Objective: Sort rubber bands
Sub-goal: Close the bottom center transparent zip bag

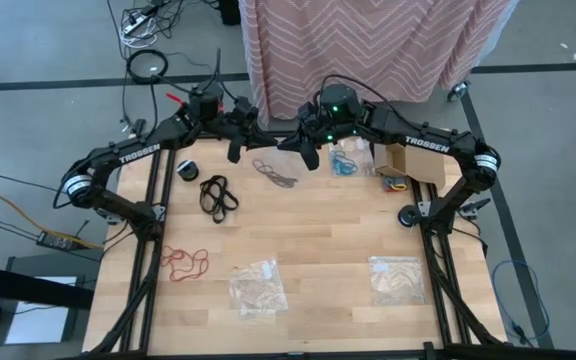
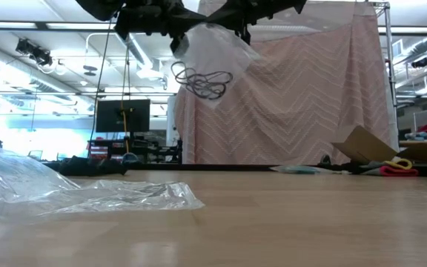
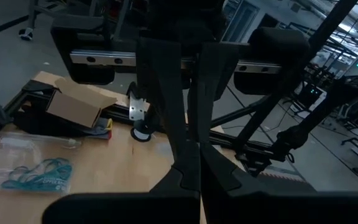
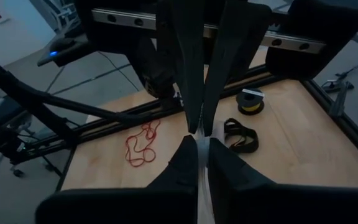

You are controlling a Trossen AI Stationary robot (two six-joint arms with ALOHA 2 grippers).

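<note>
Rubber bands sit in four single-colour clusters. Taking the table (image 1: 298,240) centre in the high view as the dial: red cluster (image 1: 184,262) at 8 o'clock near the left edge; black cluster (image 1: 218,194) at 10 o'clock; teal-blue cluster (image 1: 345,163) at 1 o'clock by the far edge, lying on clear plastic; dark brown cluster (image 1: 275,172) at roughly 12 o'clock, between the two grippers.

The low view shows that the dark brown cluster is not on the wood: it hangs inside a clear plastic bag (image 2: 212,55) held aloft under both arms (loops visible through the film, bunched low in the bag).

Left gripper (image 1: 236,128) is at 11 o'clock over the far edge, fingers (image 3: 173,134) pressed fully together. Right gripper (image 1: 306,143) is just beside it at 12 o'clock, fingers (image 4: 191,68) likewise pressed together. Each appears to pinch the bag's top edge, though the wrist views do not show the film between the tips clearly.

Two more clear bags lie flat near the front edge: one (image 1: 256,287) at 7 o'clock, another (image 1: 397,279) at 5 o'clock. A cardboard box (image 1: 406,158) stands at 2 o'clock. A small black tape roll (image 1: 188,170) lies at 10 o'clock, beyond the black cluster.
</note>
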